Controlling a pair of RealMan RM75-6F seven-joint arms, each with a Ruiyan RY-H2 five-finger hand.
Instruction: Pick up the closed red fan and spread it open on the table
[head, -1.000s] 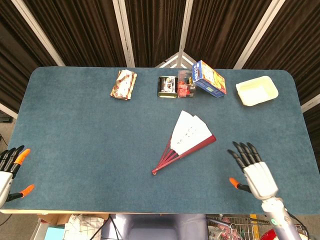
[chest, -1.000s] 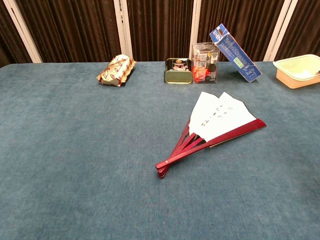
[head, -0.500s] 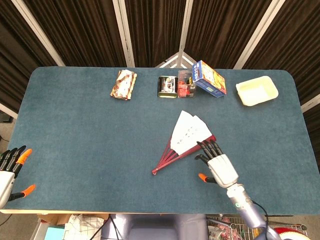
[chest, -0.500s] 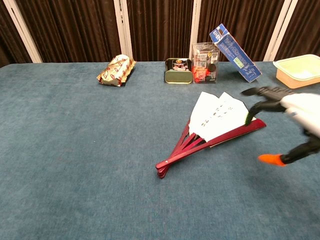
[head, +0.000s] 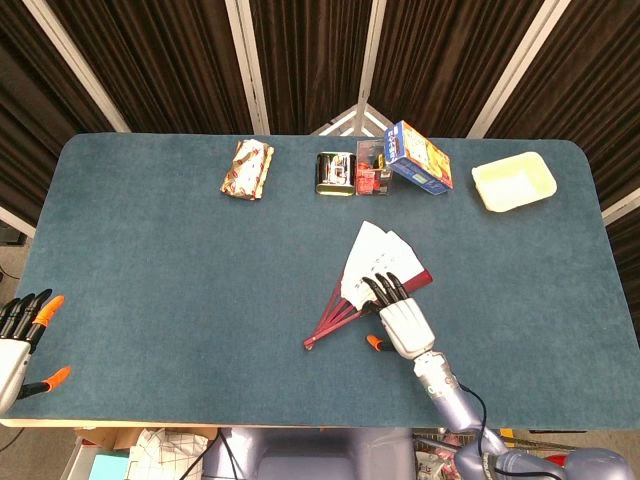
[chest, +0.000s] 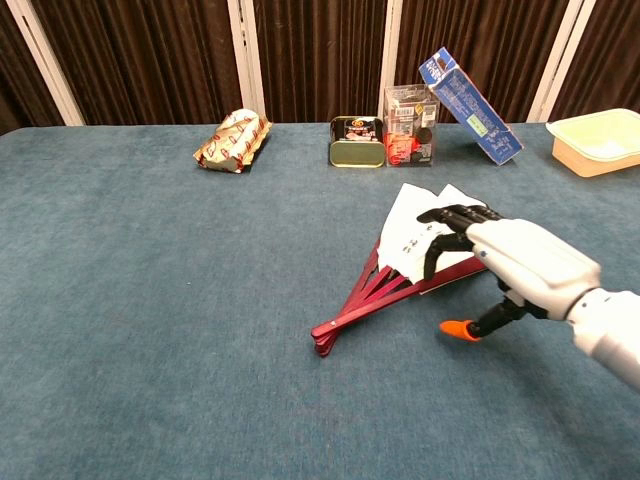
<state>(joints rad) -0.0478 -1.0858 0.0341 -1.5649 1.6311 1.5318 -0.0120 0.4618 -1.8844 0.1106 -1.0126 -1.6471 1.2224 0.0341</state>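
The red fan (head: 365, 282) (chest: 405, 262) lies partly spread near the table's middle, white paper leaves fanned toward the back, red ribs meeting at a pivot at the front left. My right hand (head: 398, 320) (chest: 515, 262) hovers flat over the fan's right edge, fingers (head: 385, 290) stretched across the red guard stick and white paper, orange-tipped thumb out to the side. Whether it touches the fan is unclear. My left hand (head: 20, 335) stays at the table's front left corner, fingers spread, holding nothing.
Along the back stand a foil snack packet (head: 247, 168), a metal tin (head: 336, 172), a clear box with red contents (head: 371, 168), a tilted blue carton (head: 418, 157) and a cream tray (head: 513, 181) at the right. The blue tabletop (head: 180, 270) spreads left of the fan.
My right hand has swept left from the table's front right to over the fan's right edge. The fan and my left hand have not moved.
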